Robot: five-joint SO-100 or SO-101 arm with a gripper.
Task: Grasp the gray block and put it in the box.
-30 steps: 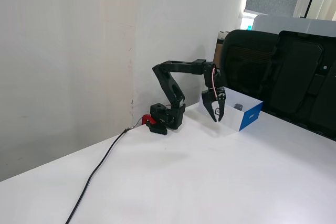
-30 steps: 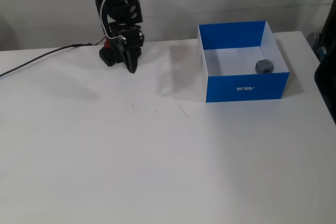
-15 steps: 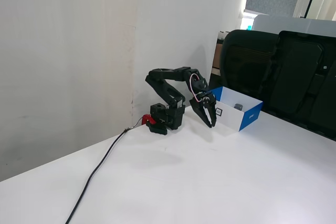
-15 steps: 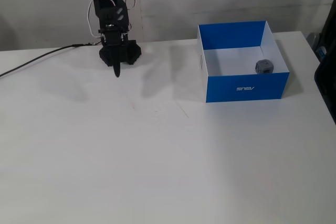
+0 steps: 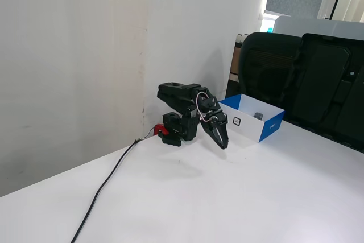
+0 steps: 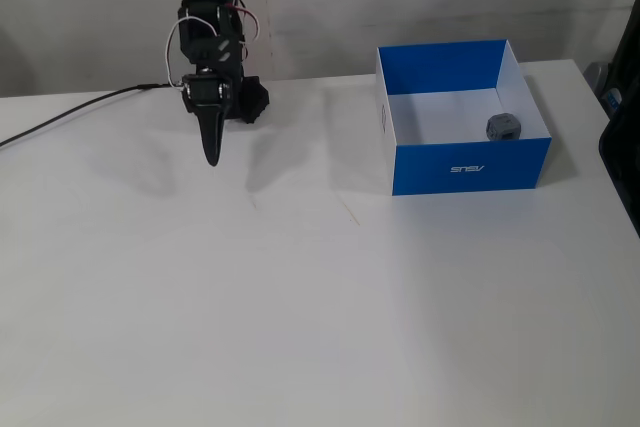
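Gripper clenched, empty, tip pointing down over the table near its far edge, just in front of the arm base. Block lies inside the box, against its right wall, well apart from the gripper.

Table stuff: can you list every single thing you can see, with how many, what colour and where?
table: one, white, fills the lower part of both fixed views.
box: one, blue and white, open top, on the table to the arm's right in a fixed view.
gray block: one, gray, lying inside the box.
cable: one, black, running across the table to the arm's base.
chairs: two, black, behind the table.
wall: one, white, behind the arm.
arm: one, black, folded low.
end effector: one, black, shut and empty, pointing down at the table.
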